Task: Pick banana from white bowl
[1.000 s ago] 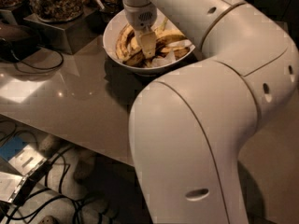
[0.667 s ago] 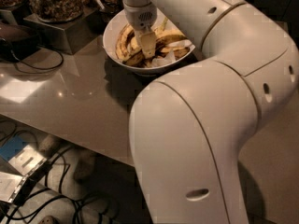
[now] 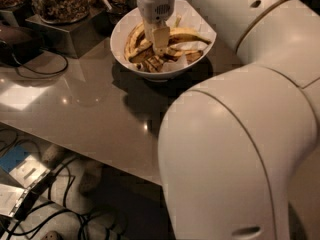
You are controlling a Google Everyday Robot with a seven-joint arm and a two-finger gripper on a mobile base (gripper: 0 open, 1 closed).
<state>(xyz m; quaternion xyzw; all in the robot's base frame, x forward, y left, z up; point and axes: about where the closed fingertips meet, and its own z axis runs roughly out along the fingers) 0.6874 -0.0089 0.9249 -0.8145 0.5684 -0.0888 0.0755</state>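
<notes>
The white bowl (image 3: 116, 43) stands on the grey table at the top middle of the camera view, lined with white paper and holding several overripe bananas. A long curved banana (image 3: 191, 34), dull yellow with brown patches, lies across the bowl's right half. Shorter brown-spotted bananas (image 3: 133, 43) fill the left and front. My gripper (image 3: 159, 40) reaches straight down from the white wrist into the middle of the bowl, its tip among the bananas and right at the long banana's left end. The contact point is hidden by the gripper itself.
My big white arm (image 3: 235, 149) fills the right and lower right. Glass jars of nuts (image 3: 60, 1) stand on a metal block at the back left. A dark cable (image 3: 40, 69) lies on the table's left. The table's front edge (image 3: 80, 149) drops to a floor with cables.
</notes>
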